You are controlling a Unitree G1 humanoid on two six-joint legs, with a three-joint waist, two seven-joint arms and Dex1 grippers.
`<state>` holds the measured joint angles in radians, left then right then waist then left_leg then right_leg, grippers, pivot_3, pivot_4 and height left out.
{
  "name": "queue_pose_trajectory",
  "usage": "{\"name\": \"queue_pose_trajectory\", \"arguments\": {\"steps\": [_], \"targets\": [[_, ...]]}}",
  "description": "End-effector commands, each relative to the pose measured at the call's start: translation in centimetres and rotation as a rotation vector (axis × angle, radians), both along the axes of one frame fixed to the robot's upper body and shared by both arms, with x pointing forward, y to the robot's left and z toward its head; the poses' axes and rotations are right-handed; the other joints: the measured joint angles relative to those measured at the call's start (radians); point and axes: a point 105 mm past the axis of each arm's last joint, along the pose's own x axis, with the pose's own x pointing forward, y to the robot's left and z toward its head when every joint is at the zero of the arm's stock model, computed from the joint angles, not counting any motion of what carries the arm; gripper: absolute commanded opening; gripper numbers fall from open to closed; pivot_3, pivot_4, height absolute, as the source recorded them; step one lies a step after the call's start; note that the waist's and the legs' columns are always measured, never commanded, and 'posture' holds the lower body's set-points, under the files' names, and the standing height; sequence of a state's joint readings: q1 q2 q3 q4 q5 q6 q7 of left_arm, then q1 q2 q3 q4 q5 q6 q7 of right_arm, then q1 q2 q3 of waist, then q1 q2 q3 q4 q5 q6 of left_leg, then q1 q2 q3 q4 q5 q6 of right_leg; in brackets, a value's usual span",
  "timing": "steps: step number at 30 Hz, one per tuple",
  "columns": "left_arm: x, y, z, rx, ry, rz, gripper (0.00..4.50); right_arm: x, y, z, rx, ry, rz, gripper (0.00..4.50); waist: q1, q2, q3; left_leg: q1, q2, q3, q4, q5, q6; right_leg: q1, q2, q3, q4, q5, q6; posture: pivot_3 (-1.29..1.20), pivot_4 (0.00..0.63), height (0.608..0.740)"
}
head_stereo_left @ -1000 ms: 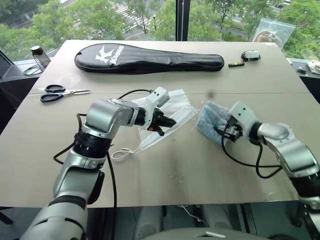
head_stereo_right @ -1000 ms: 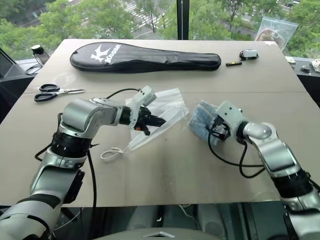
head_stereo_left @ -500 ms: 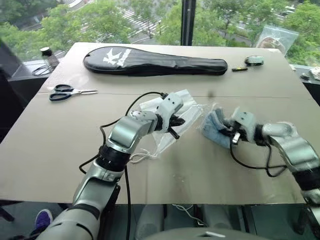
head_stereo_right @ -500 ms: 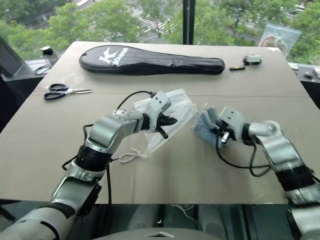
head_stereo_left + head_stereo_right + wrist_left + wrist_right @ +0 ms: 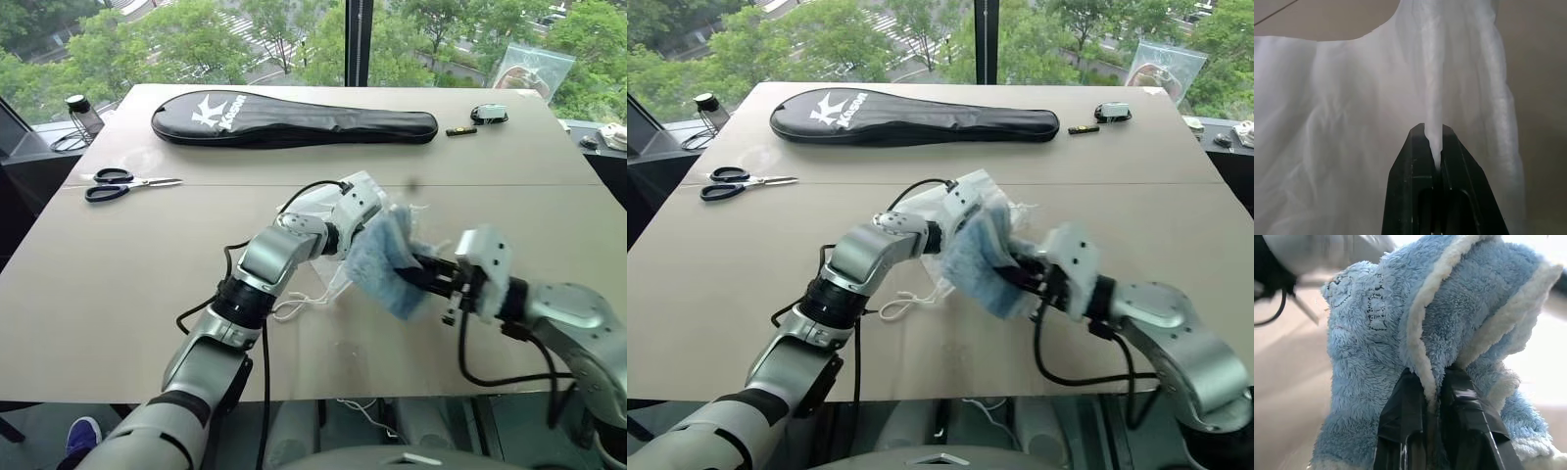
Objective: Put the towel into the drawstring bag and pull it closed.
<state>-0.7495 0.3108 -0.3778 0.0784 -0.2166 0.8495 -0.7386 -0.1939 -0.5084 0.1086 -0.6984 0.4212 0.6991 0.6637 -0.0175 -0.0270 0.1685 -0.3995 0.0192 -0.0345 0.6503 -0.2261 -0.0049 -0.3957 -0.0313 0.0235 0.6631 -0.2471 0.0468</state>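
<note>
Right gripper (image 5: 423,276), nearest the camera: fingers pressed together on a fold of the towel (image 5: 384,261), as its wrist view shows, with the pale-edged blue pile gripped between the two black fingers (image 5: 1400,431). Towel off the table (image 5: 118,294), hanging from the grip, bunched and tilted, right against the bag's mouth.

Left gripper (image 5: 1434,142), just behind the towel: jaws clamped on a thin pleat of the drawstring bag (image 5: 1352,122); the white film rises out from between the fingertips. From the head cameras the bag (image 5: 965,196) sits bunched around the left hand, mostly hidden by the towel, with its white cord loop (image 5: 299,306) trailing onto the table beside the left forearm.

Mid table, left side: black-handled scissors (image 5: 116,183), flat, well apart from the arms.

Far side: long black racket case (image 5: 294,117) lying across the table. To its right, a small dark stick-like item (image 5: 460,130) and a small grey device (image 5: 490,113). Far right corner: clear plastic bag (image 5: 534,69) with brownish contents, standing. Far left, off the table edge: a small dark-capped jar (image 5: 80,110).
</note>
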Motion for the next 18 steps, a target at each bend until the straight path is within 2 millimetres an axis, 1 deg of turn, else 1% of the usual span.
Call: {"name": "queue_pose_trajectory", "arguments": {"steps": [1,3,5,6,8,11,12,14,18], "targets": [[-0.3,-1.1,1.0,0.004,-0.070,-0.082,0.00,2.0,1.6,-1.5,-0.004,-0.024,-0.013,0.02,0.003,0.000,0.000,0.000,0.000,0.000,0.000,0.000,0.000,0.000,0.000,0.000,0.000,0.001,0.001,0.00,0.150,0.740],[-0.3,-1.3,1.3,-0.015,-0.067,-0.089,0.00,3.3,1.3,-3.3,-0.024,0.023,-0.049,0.02,0.005,0.000,0.001,-0.003,-0.001,0.001,0.000,0.000,0.000,-0.001,-0.001,0.000,-0.001,0.003,-0.002,0.00,0.150,0.740],[-0.5,-1.4,1.7,-0.038,-0.067,-0.093,0.00,4.2,0.3,-5.3,-0.082,0.066,-0.090,0.02,0.006,0.000,0.001,-0.003,-0.002,0.001,0.000,0.000,0.000,-0.001,-0.002,0.001,-0.002,0.003,-0.002,0.00,0.150,0.740],[-0.5,-1.2,2.0,-0.060,-0.059,-0.087,0.00,4.2,-0.4,-6.5,-0.131,0.094,-0.099,0.02,0.007,0.000,0.001,-0.004,-0.003,0.001,0.000,0.000,0.001,-0.001,-0.003,0.000,-0.002,0.003,-0.001,0.00,0.150,0.740],[-0.7,-0.9,2.3,-0.086,-0.048,-0.075,0.00,4.3,-1.5,-7.9,-0.204,0.130,-0.119,0.02,0.007,0.000,0.001,-0.007,-0.004,0.000,0.000,-0.001,0.001,-0.003,-0.004,0.000,-0.002,0.002,-0.001,0.00,0.150,0.740],[-1.0,-0.5,2.5,-0.096,-0.049,-0.075,0.00,4.3,-2.3,-8.6,-0.262,0.148,-0.132,0.02,0.005,0.000,0.001,-0.016,-0.004,0.000,0.002,-0.001,0.001,-0.012,-0.004,-0.001,0.000,0.003,-0.001,0.00,0.150,0.740],[-1.2,-0.4,2.6,-0.099,-0.054,-0.077,0.00,4.3,-2.5,-8.7,-0.276,0.149,-0.137,0.02,0.005,0.000,0.001,-0.016,-0.004,-0.001,0.002,-0.001,0.001,-0.013,-0.004,-0.001,0.000,0.003,-0.001,0.00,0.150,0.740],[-1.3,0.1,3.5,-0.120,-0.069,-0.062,0.00,4.6,-3.0,-8.9,-0.295,0.191,-0.183,0.02,0.003,0.001,0.000,-0.015,-0.003,-0.001,0.002,-0.001,0.001,-0.013,-0.004,-0.001,0.001,0.003,-0.001,0.00,0.150,0.740],[-0.7,0.8,5.0,-0.144,-0.104,-0.016,0.00,4.5,-3.5,-8.7,-0.336,0.202,-0.192,0.02,0.006,0.001,0.000,-0.014,-0.003,0.000,0.002,-0.001,0.001,-0.012,-0.004,-0.001,0.001,0.003,-0.001,0.00,0.150,0.740]]}}
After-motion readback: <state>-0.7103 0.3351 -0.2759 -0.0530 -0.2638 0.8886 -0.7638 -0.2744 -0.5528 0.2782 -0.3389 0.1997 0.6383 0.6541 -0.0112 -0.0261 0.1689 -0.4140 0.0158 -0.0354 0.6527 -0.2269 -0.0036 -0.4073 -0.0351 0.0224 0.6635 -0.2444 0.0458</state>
